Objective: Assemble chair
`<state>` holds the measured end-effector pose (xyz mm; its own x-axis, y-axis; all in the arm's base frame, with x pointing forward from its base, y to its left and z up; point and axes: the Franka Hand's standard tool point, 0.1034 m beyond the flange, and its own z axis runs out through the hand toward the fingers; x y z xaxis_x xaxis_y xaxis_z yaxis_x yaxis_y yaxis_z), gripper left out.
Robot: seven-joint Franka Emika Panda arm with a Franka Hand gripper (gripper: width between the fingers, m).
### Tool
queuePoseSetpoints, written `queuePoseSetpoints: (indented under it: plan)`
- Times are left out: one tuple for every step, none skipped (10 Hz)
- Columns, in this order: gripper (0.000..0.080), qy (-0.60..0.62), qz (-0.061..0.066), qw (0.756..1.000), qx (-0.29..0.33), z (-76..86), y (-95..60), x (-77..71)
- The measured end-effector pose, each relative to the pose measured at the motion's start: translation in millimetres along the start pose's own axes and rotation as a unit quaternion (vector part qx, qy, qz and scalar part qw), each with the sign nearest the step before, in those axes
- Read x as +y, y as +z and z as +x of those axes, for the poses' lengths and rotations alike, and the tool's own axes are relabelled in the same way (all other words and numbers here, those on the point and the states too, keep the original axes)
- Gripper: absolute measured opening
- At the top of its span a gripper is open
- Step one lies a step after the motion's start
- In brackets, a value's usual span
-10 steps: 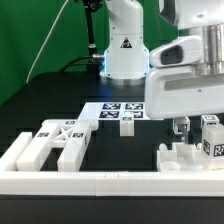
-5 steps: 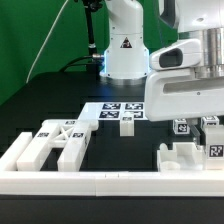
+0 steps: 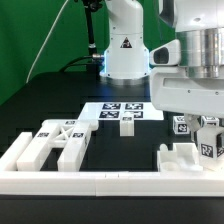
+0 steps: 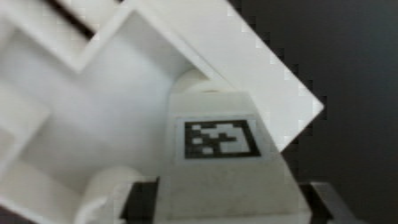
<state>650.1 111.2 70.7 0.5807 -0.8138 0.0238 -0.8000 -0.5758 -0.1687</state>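
Clearly, the end effector point(image 3: 200, 128) is clamped on a tagged white chair leg point(image 4: 221, 150), its dark fingers point(image 4: 139, 200) pressed against both sides. That leg is off to the exterior view's right of the marker board point(image 3: 118, 112). The cross-braced piece point(image 3: 60, 140) lies on the black surface point(image 3: 120, 150), to the exterior view's left of the marker board and nearer the camera.

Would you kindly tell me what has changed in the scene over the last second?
The gripper turned and closed, while the arm stayed nearly in place. In the wrist view, the tagged white chair leg sits between the fingers of the pincer; it is gripped. The cross-braced piece, the marker board and the front white part stayed put.
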Motion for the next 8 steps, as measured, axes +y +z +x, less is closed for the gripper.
queuePoseSetpoints:
  plan:
    - [0.0285, 0.085, 0.001, 0.996, -0.01, -1.7, 0.2, 0.7]
    - [0.0285, 0.157, 0.003, 0.987, -0.018, -3.4, 0.3, 0.9]
    - [0.0286, 0.211, 0.005, 0.977, -0.024, -4.7, 0.5, 0.8]
    - [0.0287, 0.246, 0.006, 0.969, -0.028, -5.9, 0.7, 0.4]
    - [0.0287, 0.237, 0.005, 0.971, -0.029, -6.8, 0.6, 0.1]
    - [0.0287, 0.226, 0.005, 0.974, -0.029, -6.8, 0.9, 0.2]
    - [0.0369, 0.211, 0.005, 0.977, -0.029, -6.9, 0.8, 0.2]
    - [0.0519, 0.123, 0.007, 0.992, -0.026, -6.5, 0.1, 0.0]
